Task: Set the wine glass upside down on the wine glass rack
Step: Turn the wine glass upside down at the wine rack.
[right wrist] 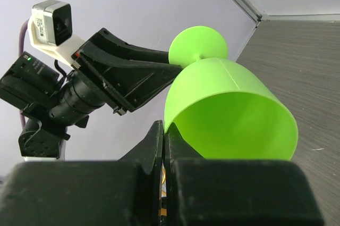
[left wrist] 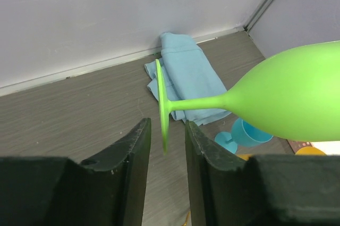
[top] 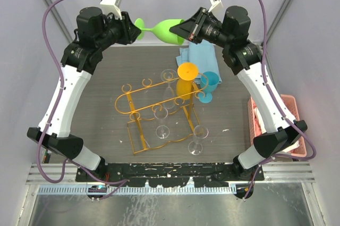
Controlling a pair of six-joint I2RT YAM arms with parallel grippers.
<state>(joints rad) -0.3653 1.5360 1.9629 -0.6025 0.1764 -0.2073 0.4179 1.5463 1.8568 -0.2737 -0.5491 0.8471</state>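
the green wine glass (top: pixel 169 28) lies on its side in the air past the far edge of the table, at about twelve o'clock from the wine glass rack (top: pixel 143 110), well apart from it. the right gripper (right wrist: pixel 163 146) is pinched tight on the rim of the bowl. the left gripper (left wrist: pixel 166 146) has its claw parted a narrow way, the foot of the glass edge-on between the fingers with a gap on each side. clear glasses (top: pixel 161 125) hang on the rack. an orange glass hangs upside down on its far right part, and at its two o'clock is a blue glass (top: pixel 208 83), with a blue cloth (top: pixel 197 55) behind.
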